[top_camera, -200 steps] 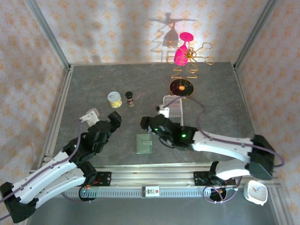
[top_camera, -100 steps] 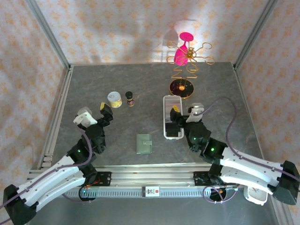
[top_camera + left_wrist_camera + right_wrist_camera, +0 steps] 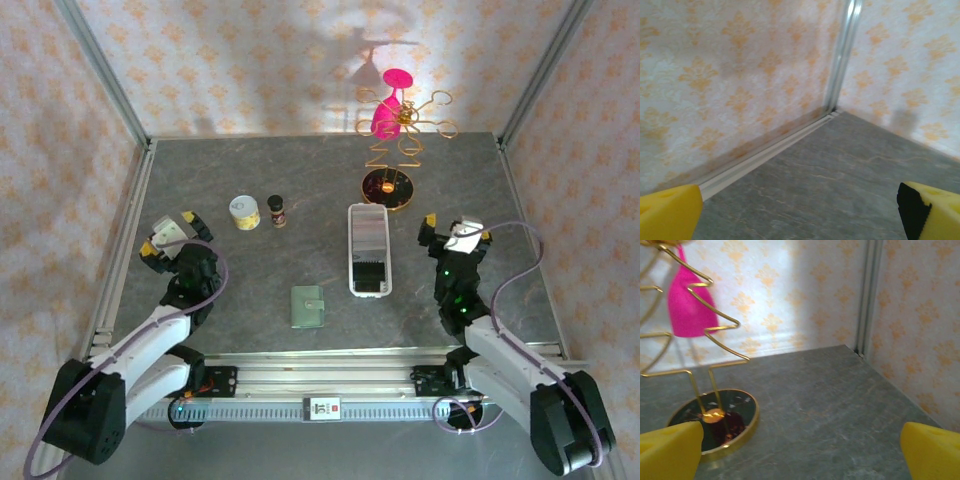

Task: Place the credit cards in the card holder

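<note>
- The left end effector [image 3: 168,231] stood near the left edge of the desk [image 3: 300,180], jaws wide apart and empty; its wrist view showed a yellow pad [image 3: 669,211] at each side with bare desk between.
- The right end effector [image 3: 458,228] stood just right of the white tray [image 3: 351,250], likewise spread wide and holding nothing.
- The card holder [image 3: 308,306] lay flat near the front of the desk, between the two arms, apparently folded shut.
- The credit cards [image 3: 369,236] were probably inside the holder; their edges were too small to make out.
- Judgement: both arms were drawing back with empty grippers, so the task was at its end.
- Recommended: finish drawing back both arms and leave the holder where it lies.
- Risk: an unsecured holder would probably slide on the smooth desk.
</note>
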{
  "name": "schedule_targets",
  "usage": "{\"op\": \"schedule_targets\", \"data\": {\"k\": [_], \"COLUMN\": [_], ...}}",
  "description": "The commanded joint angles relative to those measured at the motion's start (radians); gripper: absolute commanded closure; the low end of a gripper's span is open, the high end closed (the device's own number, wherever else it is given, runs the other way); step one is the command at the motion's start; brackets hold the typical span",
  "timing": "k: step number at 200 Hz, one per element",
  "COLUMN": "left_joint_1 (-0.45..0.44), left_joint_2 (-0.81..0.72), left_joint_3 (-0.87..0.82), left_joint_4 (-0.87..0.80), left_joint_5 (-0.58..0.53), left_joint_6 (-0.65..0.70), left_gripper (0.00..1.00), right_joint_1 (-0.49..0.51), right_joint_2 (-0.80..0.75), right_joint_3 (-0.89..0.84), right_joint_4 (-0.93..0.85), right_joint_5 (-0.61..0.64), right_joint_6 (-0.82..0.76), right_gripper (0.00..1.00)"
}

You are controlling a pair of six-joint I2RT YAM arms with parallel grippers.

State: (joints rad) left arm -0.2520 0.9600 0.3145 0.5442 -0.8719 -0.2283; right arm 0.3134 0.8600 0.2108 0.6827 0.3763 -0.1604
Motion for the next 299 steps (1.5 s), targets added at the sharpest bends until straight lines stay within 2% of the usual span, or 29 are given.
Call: {"op": "schedule_targets", "data": {"k": [1,52,79,92,118,133,149,166,180,194,202,213,227,243,250,258,271,285,299], "left_joint_1": [0.043,0.092,0.114,0.125,0.162,0.185,0.191,0.201,0.202,0.203,0.21,0.213,0.217,0.218,0.218,0.219,0.22,0.22,0.221], "left_joint_2": [0.039,0.216,0.329,0.346,0.387,0.412,0.448,0.519,0.493,0.552,0.549,0.598,0.56,0.59,0.58,0.569,0.584,0.574,0.583], "left_joint_3": [-0.002,-0.023,-0.028,-0.004,-0.035,-0.053,-0.045,-0.098,-0.07,-0.083,-0.104,-0.129,-0.099,-0.119,-0.112,-0.104,-0.116,-0.108,-0.116], "left_joint_4": [0.043,0.139,0.235,0.209,0.399,0.51,0.547,0.751,0.637,0.746,0.743,0.887,0.748,0.841,0.807,0.771,0.824,0.787,0.82], "left_joint_5": [0.014,0.039,0.073,0.123,0.236,0.355,0.413,0.44,0.516,0.598,0.633,0.629,0.628,0.629,0.628,0.63,0.63,0.629,0.63], "left_joint_6": [-0.02,-0.059,-0.038,-0.041,0.038,0.08,0.123,0.153,0.145,0.199,0.183,0.202,0.175,0.191,0.183,0.178,0.187,0.179,0.187], "left_gripper": [0.01,0.01,0.01,0.01,0.01,0.01,0.01,0.01,0.01,0.0,0.0,0.01,0.0,0.0,0.0,0.0,0.0,0.0,0.0], "right_joint_1": [-0.055,-0.082,-0.099,-0.109,-0.128,-0.134,-0.141,-0.175,-0.197,-0.205,-0.229,-0.247,-0.264,-0.289,-0.29,-0.29,-0.29,-0.29,-0.289], "right_joint_2": [0.024,0.127,0.209,0.251,0.316,0.369,0.419,0.472,0.534,0.586,0.611,0.682,0.652,0.675,0.661,0.671,0.666,0.67,0.668], "right_joint_3": [-0.034,-0.11,-0.133,-0.137,-0.13,-0.108,-0.091,-0.084,-0.071,-0.046,-0.035,-0.038,0.022,0.017,0.032,0.026,0.035,0.03,0.027], "right_joint_4": [0.1,0.24,0.323,0.366,0.459,0.477,0.521,0.572,0.609,0.609,0.606,0.712,0.524,0.573,0.521,0.557,0.526,0.54,0.546], "right_joint_5": [-0.091,-0.111,-0.141,-0.156,-0.207,-0.241,-0.266,-0.337,-0.358,-0.331,-0.363,-0.388,-0.395,-0.404,-0.405,-0.404,-0.404,-0.403,-0.403], "right_joint_6": [0.034,0.036,0.032,0.03,0.019,0.01,0.007,0.028,0.031,0.047,0.063,0.076,0.093,0.125,0.125,0.125,0.126,0.126,0.125], "right_gripper": [0.0,0.0,0.0,0.0,0.0,0.0,0.0,0.0,0.0,0.0,0.0,0.0,0.0,0.0,0.0,0.0,0.0,0.0,0.0]}}
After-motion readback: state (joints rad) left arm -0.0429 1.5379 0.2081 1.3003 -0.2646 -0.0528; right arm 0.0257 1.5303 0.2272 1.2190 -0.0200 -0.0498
